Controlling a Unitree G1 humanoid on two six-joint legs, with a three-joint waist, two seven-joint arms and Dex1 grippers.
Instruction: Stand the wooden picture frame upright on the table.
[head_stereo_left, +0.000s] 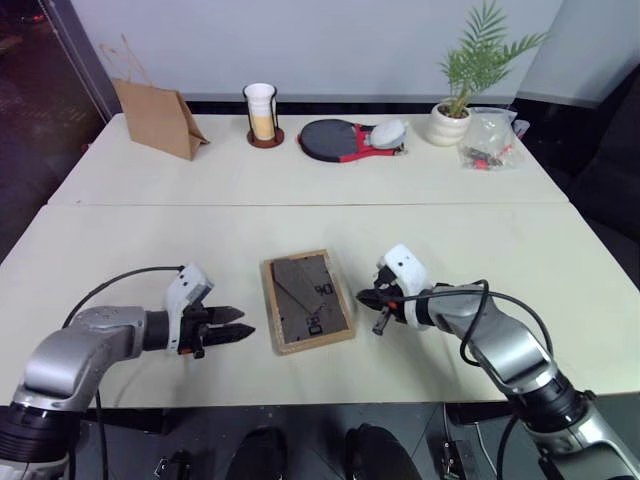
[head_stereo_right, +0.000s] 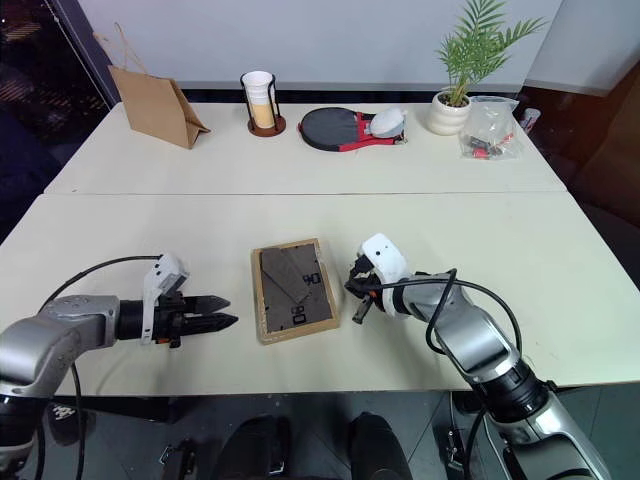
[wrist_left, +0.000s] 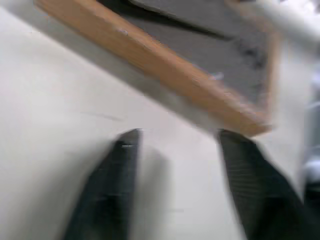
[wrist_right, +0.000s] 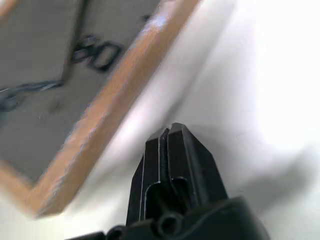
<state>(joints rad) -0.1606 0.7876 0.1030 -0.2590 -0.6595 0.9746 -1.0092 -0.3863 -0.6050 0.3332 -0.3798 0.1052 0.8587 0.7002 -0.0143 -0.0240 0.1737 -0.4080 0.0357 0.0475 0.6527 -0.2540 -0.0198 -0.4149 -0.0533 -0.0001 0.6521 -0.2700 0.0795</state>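
Observation:
The wooden picture frame (head_stereo_left: 308, 300) lies flat on the table (head_stereo_left: 130, 250) near the front edge, with its dark grey back and folded stand facing up. My left gripper (head_stereo_left: 243, 322) hovers just left of the frame, pointing at its side, open with nothing between its fingers. In the left wrist view the two black fingers (wrist_left: 120, 165) stand apart short of the frame's wooden edge (wrist_left: 165, 65). My right gripper (head_stereo_left: 363, 298) is shut and empty close beside the frame's right edge. The right wrist view shows its closed tips (wrist_right: 170, 135) next to the frame's edge (wrist_right: 115, 100).
Along the table's far side stand a brown paper bag (head_stereo_left: 158, 118), a stack of cups in a holder (head_stereo_left: 261, 112), a red and black paddle (head_stereo_left: 340, 140), a potted plant (head_stereo_left: 455, 110) and a clear plastic bag (head_stereo_left: 490, 140). A seam (head_stereo_left: 300, 205) crosses the tabletop.

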